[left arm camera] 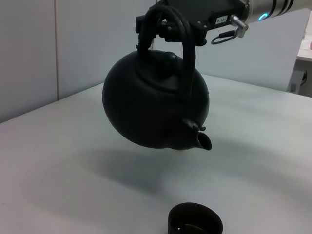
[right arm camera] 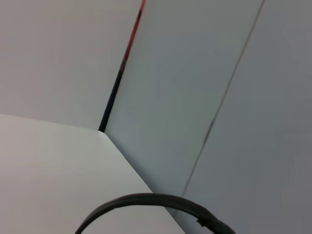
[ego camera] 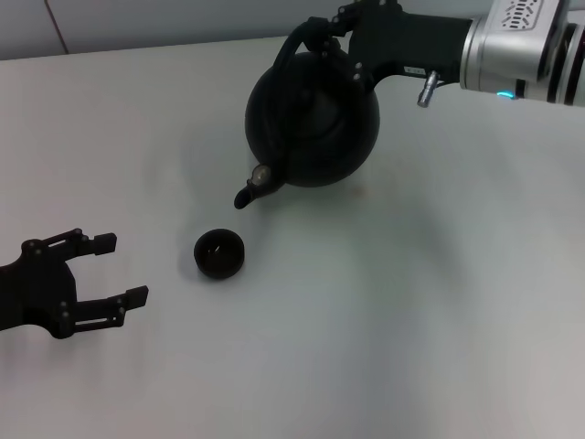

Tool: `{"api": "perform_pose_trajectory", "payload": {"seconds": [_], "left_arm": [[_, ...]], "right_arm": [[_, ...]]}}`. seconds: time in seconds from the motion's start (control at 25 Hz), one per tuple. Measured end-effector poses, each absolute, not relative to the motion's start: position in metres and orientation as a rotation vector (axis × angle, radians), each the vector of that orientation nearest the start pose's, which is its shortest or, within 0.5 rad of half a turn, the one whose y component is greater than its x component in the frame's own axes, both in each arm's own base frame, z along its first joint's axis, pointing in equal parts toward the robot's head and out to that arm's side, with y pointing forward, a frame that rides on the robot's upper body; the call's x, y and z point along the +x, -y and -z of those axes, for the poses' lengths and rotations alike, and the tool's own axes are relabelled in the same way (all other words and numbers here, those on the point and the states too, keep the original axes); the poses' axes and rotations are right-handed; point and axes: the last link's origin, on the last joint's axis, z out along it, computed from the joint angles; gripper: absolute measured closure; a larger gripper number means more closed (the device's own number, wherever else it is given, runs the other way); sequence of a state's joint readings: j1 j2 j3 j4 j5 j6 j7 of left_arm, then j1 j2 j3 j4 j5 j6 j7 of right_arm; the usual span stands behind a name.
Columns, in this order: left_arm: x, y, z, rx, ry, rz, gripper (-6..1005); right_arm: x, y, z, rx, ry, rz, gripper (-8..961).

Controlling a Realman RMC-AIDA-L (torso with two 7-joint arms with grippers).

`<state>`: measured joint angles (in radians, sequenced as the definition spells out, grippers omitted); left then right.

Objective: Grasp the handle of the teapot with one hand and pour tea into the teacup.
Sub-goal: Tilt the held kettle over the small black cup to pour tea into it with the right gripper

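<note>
The round black teapot hangs in the air above the white table, tilted with its spout pointing down toward the teacup. My right gripper is shut on the arched handle at the pot's top. In the left wrist view the teapot floats above its shadow, spout lowered, handle held from above. The small dark teacup stands on the table just below and in front of the spout, and the teacup also shows in the left wrist view. My left gripper rests open at the table's left.
The white table stretches around the cup and pot. A pale wall rises behind the table's far edge. The right wrist view shows only wall panels, a table corner and part of the black handle.
</note>
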<state>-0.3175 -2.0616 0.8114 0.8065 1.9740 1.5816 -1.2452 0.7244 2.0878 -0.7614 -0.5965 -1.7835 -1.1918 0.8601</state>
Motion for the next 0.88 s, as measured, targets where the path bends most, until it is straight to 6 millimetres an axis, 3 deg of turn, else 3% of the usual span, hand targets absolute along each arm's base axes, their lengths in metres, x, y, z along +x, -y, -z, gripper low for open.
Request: {"api": "perform_pose_trajectory", "payload": {"seconds": [0.88], "left_arm": [[-0.307,-0.282,-0.016,-2.738,0.491,0.509,139]], "right_arm": [[0.187,-0.420,0.006,-2.468,0.239,-0.470,863]]}}
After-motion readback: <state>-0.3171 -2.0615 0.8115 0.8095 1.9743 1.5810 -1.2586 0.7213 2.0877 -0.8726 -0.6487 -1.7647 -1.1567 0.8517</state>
